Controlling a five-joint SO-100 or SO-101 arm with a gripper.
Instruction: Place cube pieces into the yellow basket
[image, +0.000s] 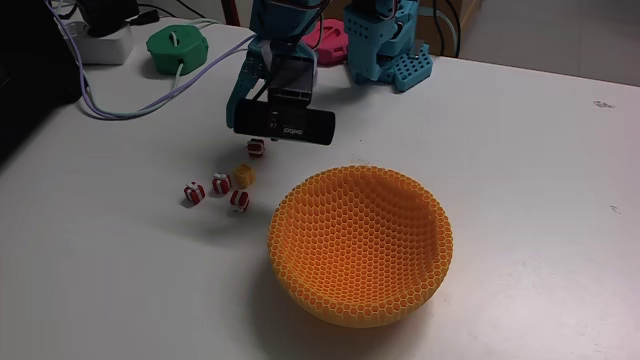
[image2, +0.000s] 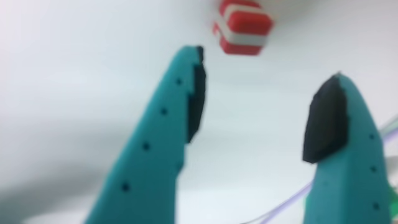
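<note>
While the gripper (image2: 264, 68) hangs wide open and empty, a red banded cube (image2: 242, 26) lies just beyond its fingertips, top centre of the wrist view, roughly in line with the gap. Fixed view: that cube (image: 256, 149) sits upper left of the yellow basket (image: 362, 246); the other cube pieces (image: 219, 188) cluster at left centre. Judged: reach forward, then close.

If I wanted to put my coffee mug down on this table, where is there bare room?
In the fixed view, the table lies bare right of the yellow basket, and along the front edge left of it. It is crowded left of the basket, where the cube pieces sit under the gripper, and at the back by the green disc and cables.
</note>
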